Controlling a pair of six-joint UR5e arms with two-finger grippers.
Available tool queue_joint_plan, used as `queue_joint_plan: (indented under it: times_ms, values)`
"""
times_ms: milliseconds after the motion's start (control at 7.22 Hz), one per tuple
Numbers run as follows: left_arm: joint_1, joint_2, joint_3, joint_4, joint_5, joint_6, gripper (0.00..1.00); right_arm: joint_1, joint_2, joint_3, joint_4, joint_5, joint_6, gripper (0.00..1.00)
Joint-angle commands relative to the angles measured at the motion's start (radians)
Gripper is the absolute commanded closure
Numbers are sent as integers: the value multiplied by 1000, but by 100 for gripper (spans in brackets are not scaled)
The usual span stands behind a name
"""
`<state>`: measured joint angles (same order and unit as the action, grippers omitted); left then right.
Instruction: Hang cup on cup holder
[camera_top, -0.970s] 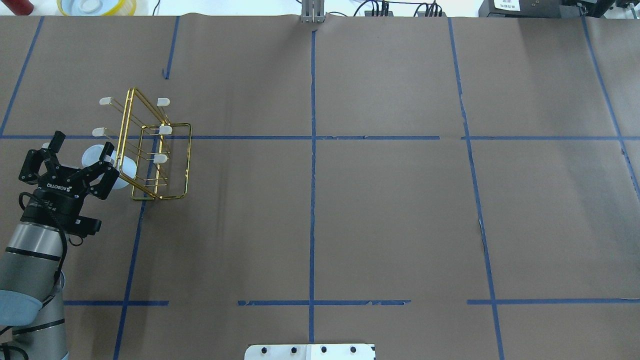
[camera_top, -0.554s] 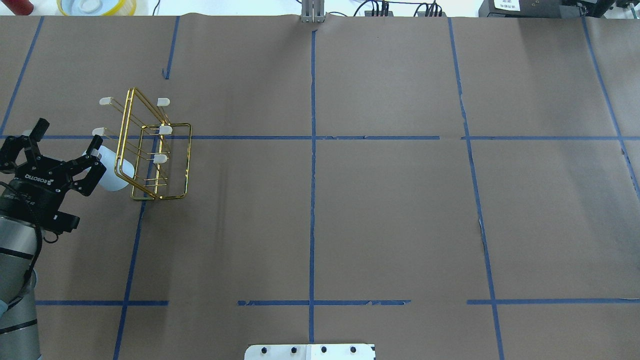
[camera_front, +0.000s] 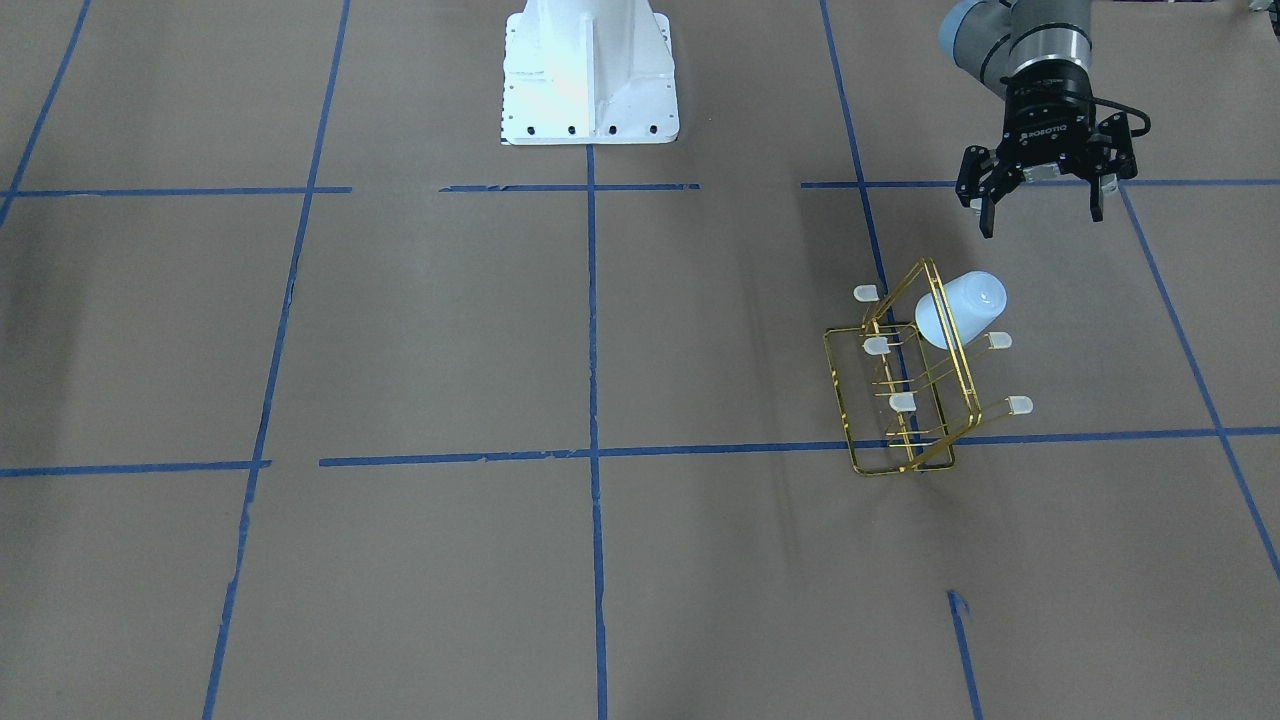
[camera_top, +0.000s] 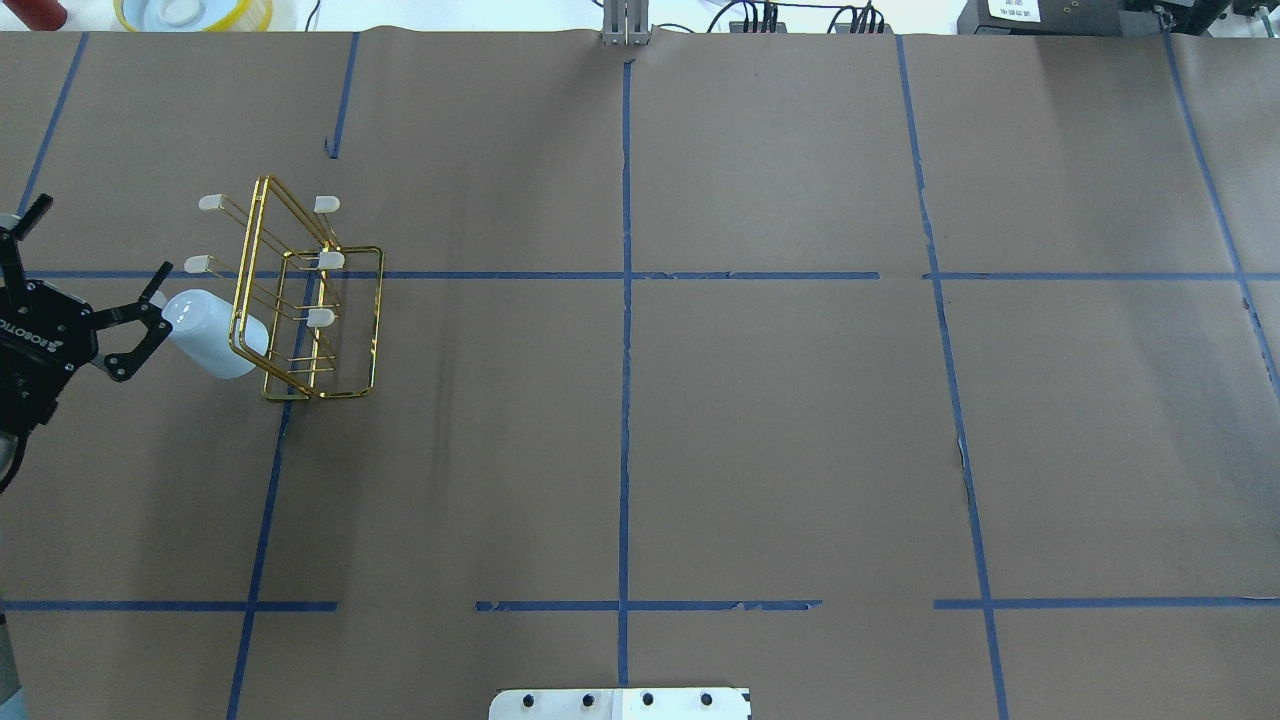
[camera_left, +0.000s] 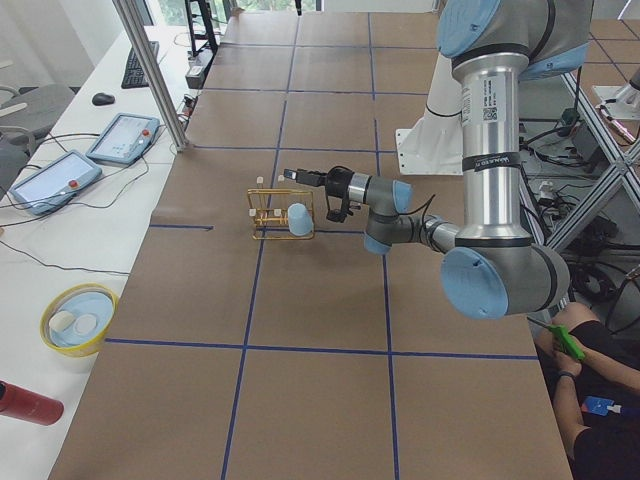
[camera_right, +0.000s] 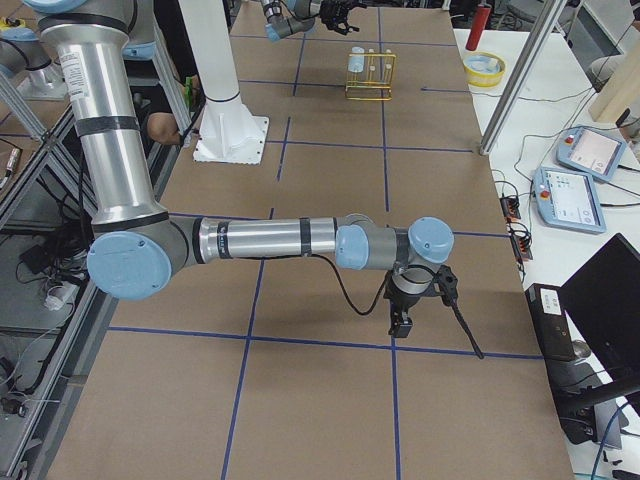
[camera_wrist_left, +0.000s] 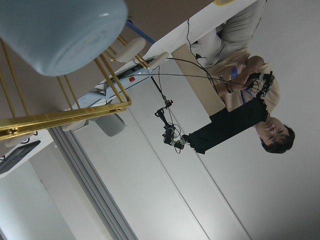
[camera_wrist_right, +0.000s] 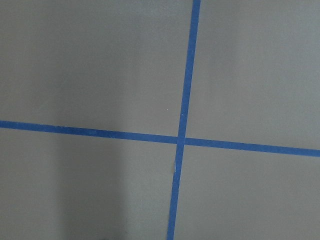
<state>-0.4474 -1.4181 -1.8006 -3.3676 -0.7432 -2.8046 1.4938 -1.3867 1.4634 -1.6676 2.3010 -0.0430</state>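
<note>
The pale bluish-white cup (camera_top: 205, 332) hangs tilted on a prong at the near left side of the gold wire cup holder (camera_top: 322, 330), its closed bottom pointing away from the rack. It also shows in the front view (camera_front: 960, 308), on the same rack (camera_front: 900, 440). My left gripper (camera_top: 100, 237) is open and empty, a short way left of the cup and apart from it, as the front view (camera_front: 1042, 215) confirms. The left wrist view shows the cup's bottom (camera_wrist_left: 60, 35) and gold wire (camera_wrist_left: 65, 117). My right gripper (camera_right: 412, 305) hangs over the table far from the rack; it is open and empty.
The white robot base (camera_front: 590, 70) stands at the table's near middle. A yellow bowl (camera_top: 190, 12) and a red object (camera_left: 25, 403) lie beyond the far edge. Control tablets (camera_left: 122, 135) sit on the side bench. Blue tape lines (camera_wrist_right: 182, 140) cross the brown table.
My open left gripper has moved up, from around the cup to clear of it. The cup stays on the rack's prong. The rack has not moved.
</note>
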Motion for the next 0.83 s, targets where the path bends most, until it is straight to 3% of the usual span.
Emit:
queue_joint_plan:
  times_ms: [0,416,693]
  values:
    - [-193,40,-14,13,-275,321,0,-1,0,0,-1,0,0,0]
    - [-396,45,-19,256,-583,532,0,0,0,0,0,0,0,0]
    - [-590,42,-8,348,-828,809,0,0,0,0,0,0,0,0]
